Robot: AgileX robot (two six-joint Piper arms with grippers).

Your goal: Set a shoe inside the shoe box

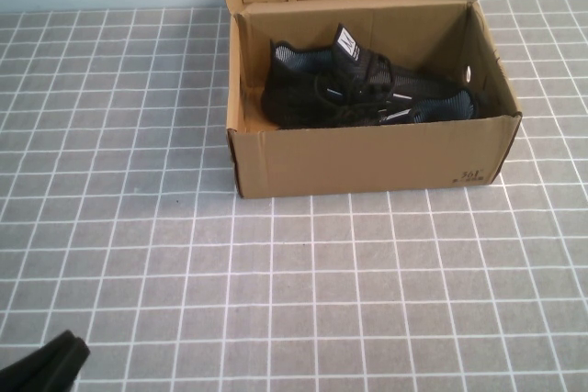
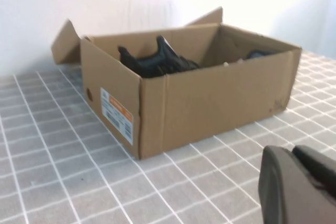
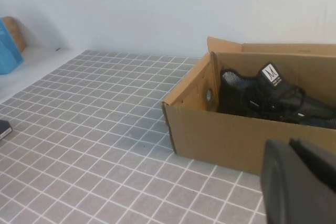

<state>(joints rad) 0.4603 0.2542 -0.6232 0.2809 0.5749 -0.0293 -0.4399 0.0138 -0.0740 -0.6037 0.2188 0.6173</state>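
Shoe (image 1: 367, 89) already lies lengthwise across the shoe box (image 1: 367, 158), well ahead of the pressed-together left gripper (image 1: 46, 364); right gripper (image 3: 302, 182), likewise clamped shut, sits nearer.

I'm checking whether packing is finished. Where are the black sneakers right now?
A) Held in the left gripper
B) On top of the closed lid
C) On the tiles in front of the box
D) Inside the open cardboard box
D: the black sneakers lie inside the open shoe box, lid flap up.
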